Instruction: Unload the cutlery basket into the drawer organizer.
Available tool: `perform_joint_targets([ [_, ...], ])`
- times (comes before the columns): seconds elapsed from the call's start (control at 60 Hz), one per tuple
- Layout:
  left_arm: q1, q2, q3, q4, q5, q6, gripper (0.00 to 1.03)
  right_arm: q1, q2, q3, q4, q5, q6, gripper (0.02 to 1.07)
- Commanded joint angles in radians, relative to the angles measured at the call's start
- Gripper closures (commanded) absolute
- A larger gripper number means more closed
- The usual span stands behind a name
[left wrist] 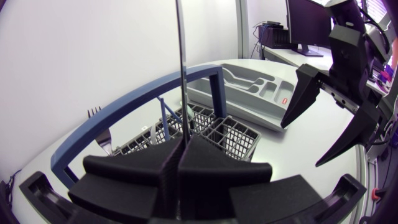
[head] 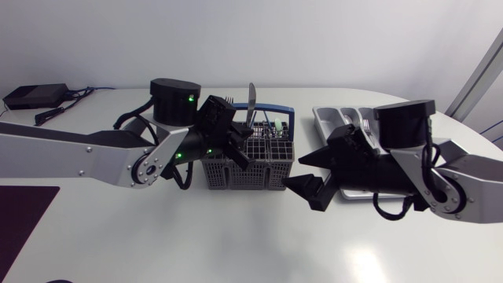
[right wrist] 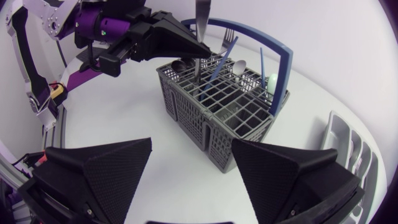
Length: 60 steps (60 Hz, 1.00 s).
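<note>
The grey cutlery basket (head: 250,167) with a blue handle stands mid-table. My left gripper (head: 238,146) is just over its left compartments, shut on a silver knife (head: 251,101) that stands upright, blade up, its lower end still inside the basket. In the left wrist view the knife (left wrist: 181,68) rises edge-on from between the closed fingers (left wrist: 205,165). A fork (right wrist: 229,34), a spoon (right wrist: 240,65) and blue-handled pieces remain in the basket (right wrist: 239,121). My right gripper (head: 308,179) is open beside the basket's right end, holding nothing. The grey drawer organizer (head: 330,118) lies behind my right arm.
A black box with cables (head: 33,96) sits at the far left corner of the table. A dark mat (head: 20,220) lies at the front left. The organizer (left wrist: 264,87) has some cutlery in its compartments and is partly covered by my right arm.
</note>
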Motion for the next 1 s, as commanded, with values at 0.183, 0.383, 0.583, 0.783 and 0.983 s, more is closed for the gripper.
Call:
perform_joint_targets([
  [0.183,-0.014,-0.064,-0.031,0.047,-0.004,-0.011,0.87,0.040,0.117,0.082,0.034,0.018,0.025,0.14],
  [0.383,-0.052,-0.078,-0.019,0.048,-0.073,0.007,0.87,0.059,0.172,0.115,0.061,0.037,0.022,0.14],
  [0.583,-0.091,-0.078,-0.012,0.050,-0.165,0.017,0.87,0.086,0.203,0.133,0.077,0.070,0.024,0.14],
  [0.783,-0.121,-0.083,-0.012,0.058,-0.279,0.003,0.87,0.095,0.210,0.134,0.086,0.087,0.036,0.14],
  [0.983,-0.121,-0.092,-0.008,0.067,-0.331,-0.045,0.87,0.097,0.212,0.131,0.088,0.090,0.042,0.14],
])
